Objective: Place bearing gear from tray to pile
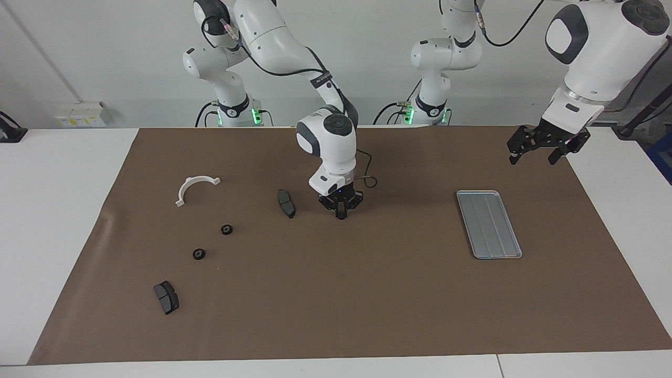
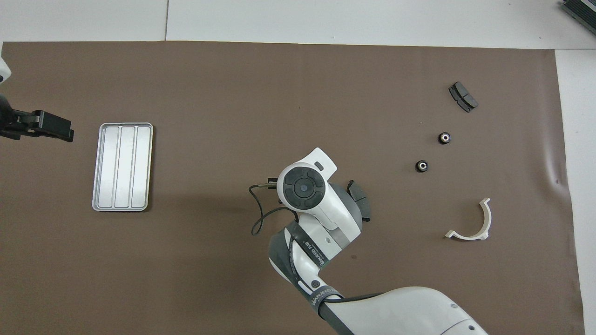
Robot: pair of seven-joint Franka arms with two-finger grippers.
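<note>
The tray (image 1: 489, 224) lies on the brown mat (image 1: 367, 294) toward the left arm's end of the table. It is a flat, silver-grey metal rectangle with rounded corners, a raised rim and lengthwise ridges. Nothing shows inside it in either view.

The pile lies scattered toward the right arm's end of the mat. It consists of a white half-ring bracket (image 1: 196, 187), two small black rings (image 1: 226, 229) (image 1: 198, 254) with pale centres, and two dark grey pads (image 1: 286, 203) (image 1: 166, 297). The parts lie apart from one another. The bracket is nearer to the robots than the rings; the second pad is the part farthest from the robots.

The right gripper (image 1: 341, 212) points straight down over the middle of the mat, just beside the first pad. Its fingers converge to a point and appear closed. Whether a small part sits between the tips cannot be told. In the overhead view the wrist hides the fingers.

The left gripper (image 1: 535, 152) hangs over the mat edge at the left arm's end, above and clear of the tray. Its fingers are spread apart and hold nothing. The left arm waits.

The mat is matte, with a slight wrinkle at the right arm's end.
</note>
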